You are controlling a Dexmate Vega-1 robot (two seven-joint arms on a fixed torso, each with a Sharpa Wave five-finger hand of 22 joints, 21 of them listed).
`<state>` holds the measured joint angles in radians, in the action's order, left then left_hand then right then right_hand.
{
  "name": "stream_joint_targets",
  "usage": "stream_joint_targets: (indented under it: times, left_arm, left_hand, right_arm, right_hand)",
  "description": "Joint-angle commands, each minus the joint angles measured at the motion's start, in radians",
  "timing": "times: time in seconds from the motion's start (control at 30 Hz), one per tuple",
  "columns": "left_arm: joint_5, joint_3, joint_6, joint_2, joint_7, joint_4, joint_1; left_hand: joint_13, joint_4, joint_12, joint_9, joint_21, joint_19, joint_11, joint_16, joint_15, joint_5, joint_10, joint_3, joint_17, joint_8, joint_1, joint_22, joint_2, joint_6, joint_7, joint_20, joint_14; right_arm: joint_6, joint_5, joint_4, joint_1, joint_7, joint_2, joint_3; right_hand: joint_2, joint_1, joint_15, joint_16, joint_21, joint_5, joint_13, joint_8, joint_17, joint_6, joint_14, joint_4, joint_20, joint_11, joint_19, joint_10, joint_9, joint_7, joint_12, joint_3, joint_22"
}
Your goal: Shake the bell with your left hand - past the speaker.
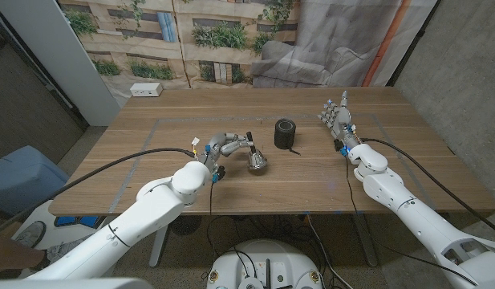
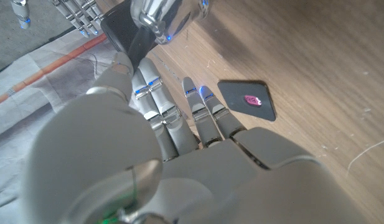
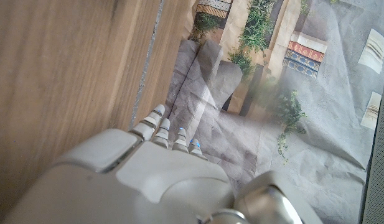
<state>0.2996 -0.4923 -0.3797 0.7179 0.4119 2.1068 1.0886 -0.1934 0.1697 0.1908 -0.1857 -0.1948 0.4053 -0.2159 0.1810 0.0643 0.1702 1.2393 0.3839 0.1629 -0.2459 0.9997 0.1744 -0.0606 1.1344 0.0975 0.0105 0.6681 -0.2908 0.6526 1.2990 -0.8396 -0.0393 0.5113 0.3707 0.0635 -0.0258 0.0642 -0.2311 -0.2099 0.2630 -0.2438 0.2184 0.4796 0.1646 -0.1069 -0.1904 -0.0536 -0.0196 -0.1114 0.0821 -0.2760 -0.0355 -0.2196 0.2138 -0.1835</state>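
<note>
A silver bell (image 1: pixel 257 163) with a black handle (image 1: pixel 249 138) is at the table's middle, just left of and nearer than the black cylindrical speaker (image 1: pixel 286 133). My left hand (image 1: pixel 225 148) grips the handle, fingers curled around it. In the left wrist view the shiny bell (image 2: pixel 167 15) sits at the fingertips (image 2: pixel 151 81), with the dark handle (image 2: pixel 124 34) between them. Whether the bell touches the wood I cannot tell. My right hand (image 1: pixel 337 117) stands to the right of the speaker, fingers spread upward and holding nothing. Its palm (image 3: pixel 154 180) shows in the right wrist view.
A white box (image 1: pixel 147 90) lies at the table's (image 1: pixel 311 181) far left corner. A thin cable (image 1: pixel 295 151) trails from the speaker. A small flat black piece with a pink spot (image 2: pixel 248 99) lies on the wood by my left hand. A printed backdrop hangs behind the table.
</note>
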Motion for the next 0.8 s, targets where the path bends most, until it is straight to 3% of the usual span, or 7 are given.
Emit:
stream_joint_targets:
  times: [0.03,0.2,0.37,0.8]
  left_arm:
    - [-0.224,-0.061,0.222,0.040,0.015,-0.060,-0.002]
    - [-0.356,-0.081,0.336,0.040,0.039,-0.114,-0.005]
    - [-0.428,-0.079,0.372,0.031,0.043,-0.141,0.001]
    - [-0.467,-0.059,0.456,-0.033,0.046,-0.247,-0.001]
  left_hand:
    - [-0.005,-0.003,0.002,-0.029,-0.006,0.002,-0.005,-0.001,0.120,0.004,0.000,0.006,0.003,-0.006,-0.001,0.003,-0.009,0.020,-0.021,-0.002,0.009]
    - [-0.005,-0.003,0.002,-0.029,-0.007,0.003,-0.005,0.000,0.121,0.004,-0.001,0.006,0.004,-0.006,-0.001,0.003,-0.009,0.020,-0.021,-0.003,0.009]
    - [-0.005,-0.004,0.002,-0.029,-0.007,0.004,-0.005,0.001,0.121,0.004,-0.001,0.006,0.004,-0.006,-0.001,0.002,-0.010,0.019,-0.019,-0.003,0.010]
    - [-0.005,-0.002,0.002,-0.029,-0.008,0.006,-0.005,0.001,0.124,0.003,-0.001,0.006,0.004,-0.005,0.000,0.002,-0.009,0.017,-0.016,-0.001,0.012]
  right_arm:
    - [0.000,0.000,-0.002,0.001,-0.001,0.000,0.000]
    - [-0.001,0.000,-0.002,0.001,-0.001,0.000,0.000]
    - [-0.001,0.000,-0.003,0.001,-0.001,0.000,0.000]
    - [-0.001,0.000,-0.002,0.001,-0.001,0.000,0.000]
  right_hand:
    - [0.097,0.003,0.000,-0.003,-0.005,0.003,-0.005,0.006,0.004,0.008,-0.005,0.001,-0.001,-0.004,-0.006,0.003,-0.003,0.001,-0.005,0.006,-0.003]
    - [0.097,0.003,0.000,-0.003,-0.005,0.003,-0.006,0.006,0.004,0.008,-0.005,0.001,-0.001,-0.004,-0.006,0.003,-0.003,0.000,-0.005,0.006,-0.003]
    - [0.097,0.003,0.000,-0.003,-0.005,0.003,-0.005,0.005,0.004,0.008,-0.005,0.001,-0.001,-0.004,-0.005,0.005,-0.003,0.000,-0.004,0.006,-0.003]
    - [0.097,0.003,0.001,-0.003,-0.005,0.003,-0.005,0.005,0.004,0.008,-0.005,0.001,-0.001,-0.005,-0.006,0.003,-0.003,0.000,-0.005,0.006,-0.003]
